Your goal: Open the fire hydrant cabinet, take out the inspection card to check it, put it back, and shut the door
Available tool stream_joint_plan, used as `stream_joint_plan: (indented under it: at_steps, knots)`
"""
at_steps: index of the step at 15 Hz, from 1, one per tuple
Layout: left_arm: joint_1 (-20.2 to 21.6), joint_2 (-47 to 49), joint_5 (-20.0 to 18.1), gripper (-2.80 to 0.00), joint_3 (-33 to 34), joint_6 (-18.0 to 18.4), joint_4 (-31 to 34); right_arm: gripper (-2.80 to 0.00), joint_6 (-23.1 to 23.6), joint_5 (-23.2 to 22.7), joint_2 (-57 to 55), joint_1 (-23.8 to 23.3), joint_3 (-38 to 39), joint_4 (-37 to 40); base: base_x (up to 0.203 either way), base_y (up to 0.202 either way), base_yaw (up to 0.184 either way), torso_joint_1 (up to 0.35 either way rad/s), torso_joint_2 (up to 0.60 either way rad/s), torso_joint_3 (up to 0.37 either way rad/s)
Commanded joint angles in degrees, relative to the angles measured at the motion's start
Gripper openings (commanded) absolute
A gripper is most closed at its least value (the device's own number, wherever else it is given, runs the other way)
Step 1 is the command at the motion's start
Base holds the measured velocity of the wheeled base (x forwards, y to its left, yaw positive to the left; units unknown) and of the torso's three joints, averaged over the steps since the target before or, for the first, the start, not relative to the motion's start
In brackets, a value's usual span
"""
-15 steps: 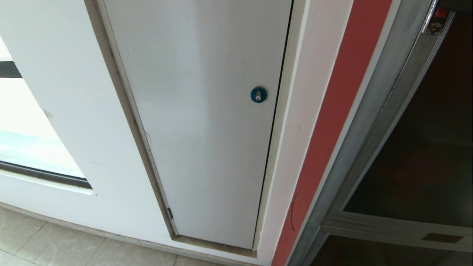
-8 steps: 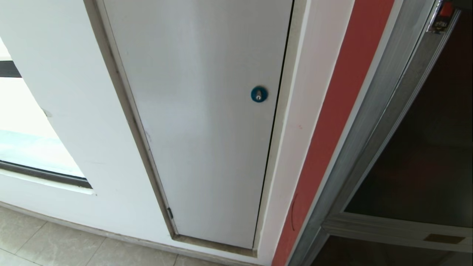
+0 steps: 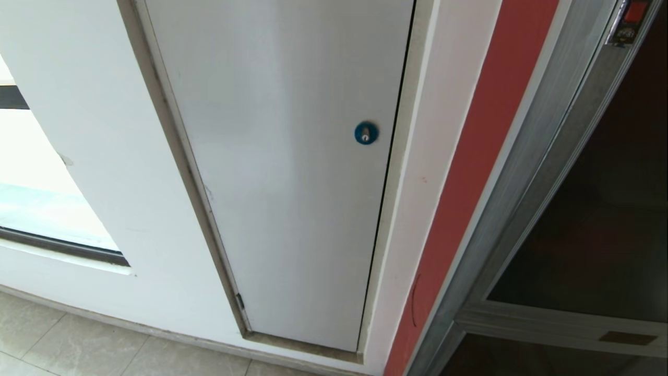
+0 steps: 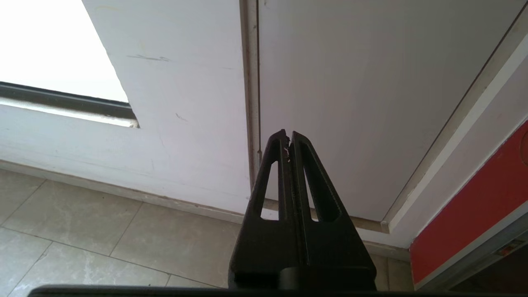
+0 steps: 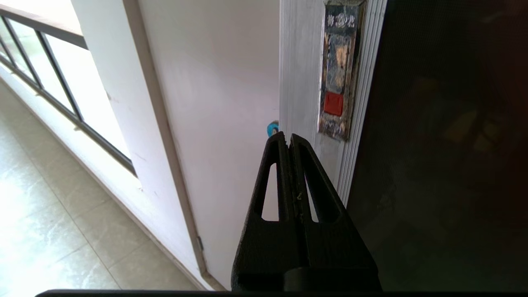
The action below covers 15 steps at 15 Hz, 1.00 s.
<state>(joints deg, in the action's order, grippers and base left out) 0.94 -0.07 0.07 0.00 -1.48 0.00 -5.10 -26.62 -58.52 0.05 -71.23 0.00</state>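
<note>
Door (image 3: 589, 230) cut off; latch plate (image 5: 339, 70) lettering unreadable

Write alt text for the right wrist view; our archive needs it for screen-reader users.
The right tool, shut and empty, points at the silver frame of the dark glass door, just below its orange-red latch. A white panel lies beyond.

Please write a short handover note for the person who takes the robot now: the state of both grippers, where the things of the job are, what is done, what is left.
Left gripper: shut, empty, parked low before the white panel with the round blue lock.
Right gripper: shut, empty, pointing at the silver frame just below the small orange-red latch.
The dark tinted glass door in a silver aluminium frame looks shut in its red-edged cabinet; the inspection card is not in view.
Done: nothing visible yet.
Left: open the door, take out the card, check it, return it, close the door.
</note>
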Motion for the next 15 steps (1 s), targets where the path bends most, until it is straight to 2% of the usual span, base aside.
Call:
stream_joint_plan:
  at_steps: [1,4,6,11,15]
  knots:
    - [0.0,0.1,0.0,-2.8,0.0,0.0,0.0,-2.8,0.1,0.2,6.2,0.0,4.0,-0.1,0.0,0.0,0.0,0.0,0.0,0.0]
    - [0.0,0.1,0.0,-2.8,0.0,0.0,0.0,-2.8,0.2,4.0,10.3,-0.1,6.8,0.3,0.0,0.0,0.0,0.0,0.0,0.0]
    - [0.0,0.1,0.0,-2.8,0.0,0.0,0.1,-2.8,0.3,5.0,13.9,-0.3,7.8,0.9,0.0,0.0,0.0,0.0,0.0,0.0]
    - [0.0,0.1,0.0,-2.8,0.0,0.0,0.0,-2.8,2.6,10.8,25.5,-0.4,8.7,10.6,0.0,0.0,0.0,0.0,0.0,0.0]
    - [0.0,0.1,0.0,-2.8,0.0,0.0,0.0,-2.8,3.4,12.9,35.7,-0.4,12.2,16.2,0.0,0.0,0.0,0.0,0.0,0.0]
